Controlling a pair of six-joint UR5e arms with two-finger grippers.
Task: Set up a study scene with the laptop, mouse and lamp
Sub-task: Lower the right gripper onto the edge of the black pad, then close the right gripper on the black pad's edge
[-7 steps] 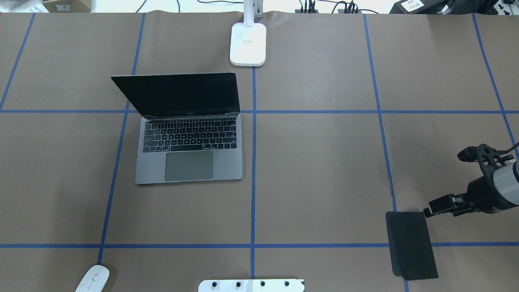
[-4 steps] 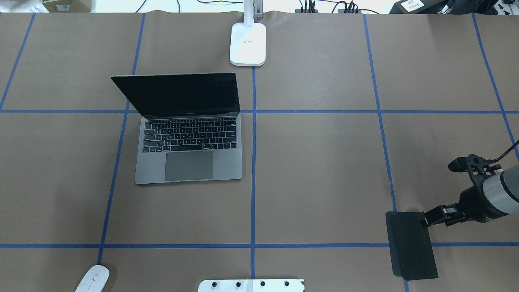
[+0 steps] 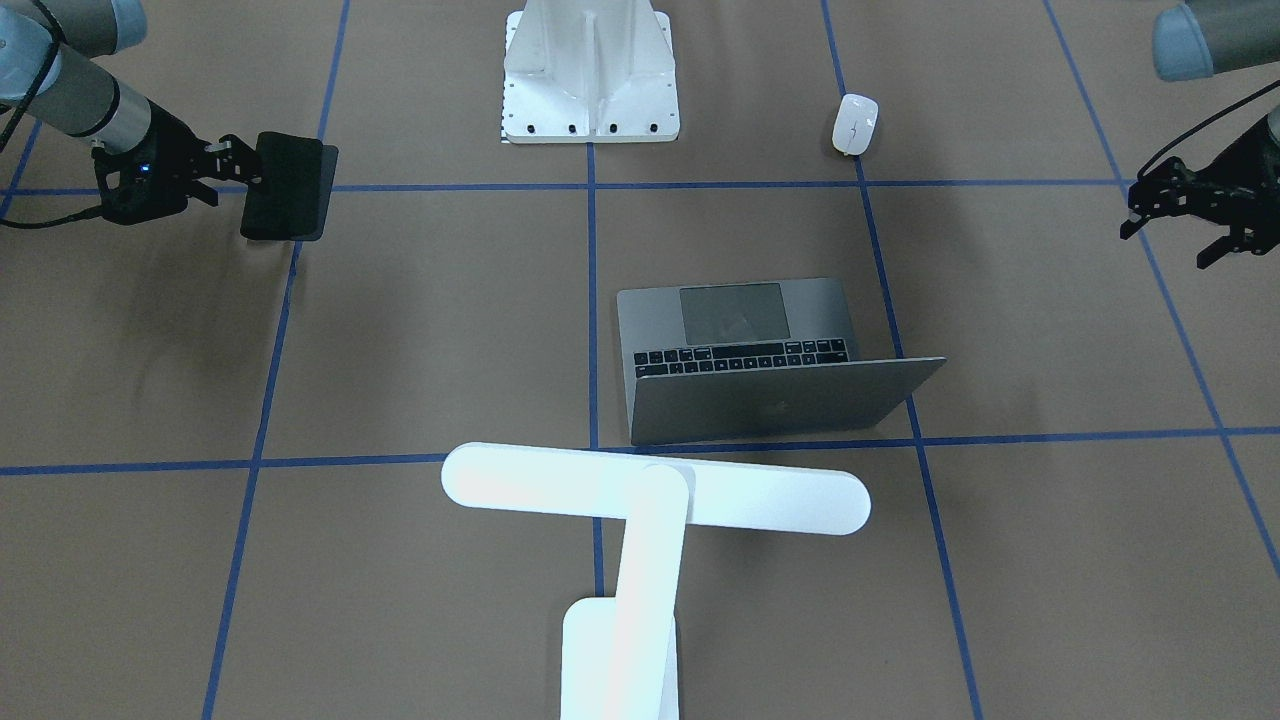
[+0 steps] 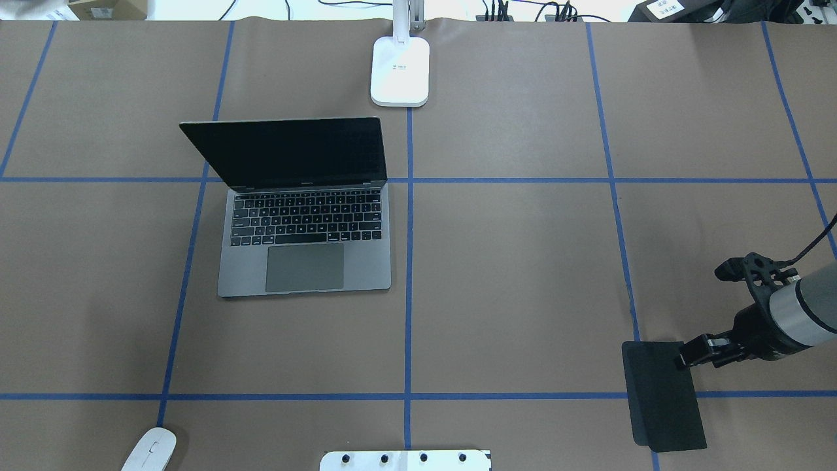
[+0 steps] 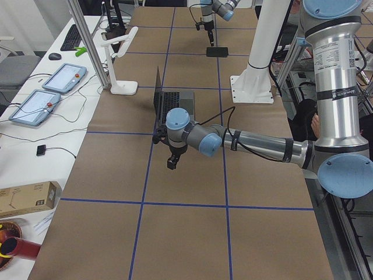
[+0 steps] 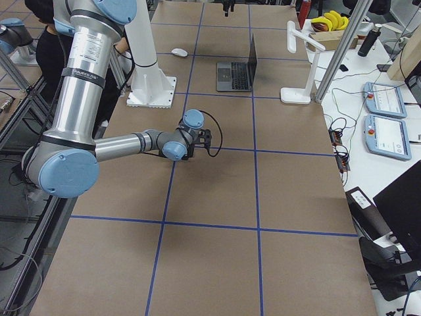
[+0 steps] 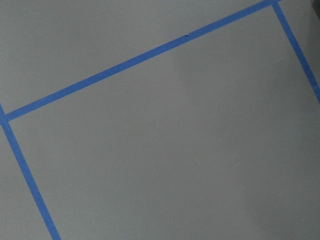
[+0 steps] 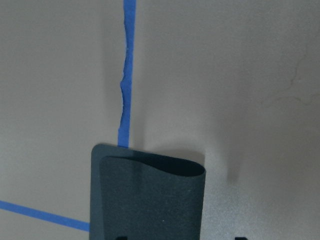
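The slim grey metal laptop (image 4: pixel 304 261) is sitting open, its dark screen tilted back, on the brown paper-covered surface (image 4: pixel 523 275) gridded with blue tape. It is lying just on the robot's left of the centre tape line, about midway between the robot-side edge and the far edge. The bright white T-shaped lamp (image 3: pixel 650 490) is standing at the far edge, its rounded base just beyond the laptop's right rear corner. The small glossy white oval mouse (image 4: pixel 149 449) is lying at the robot-side edge toward the left corner, well apart from the laptop. A white ribbed metal pedestal (image 3: pixel 590 80) is occupying the middle of that edge.

Wide bare paper is stretching from the laptop to the right edge. Near the robot-side right corner a matte black mat (image 4: pixel 664 399) is lying folded double, its fold along one long side. The right arm's fingers (image 4: pixel 693 353) are poised at its far right corner, spread apart and gripping nothing. The left arm's fingers (image 3: pixel 1150 200) are hanging over bare paper toward the left edge, splayed and empty.
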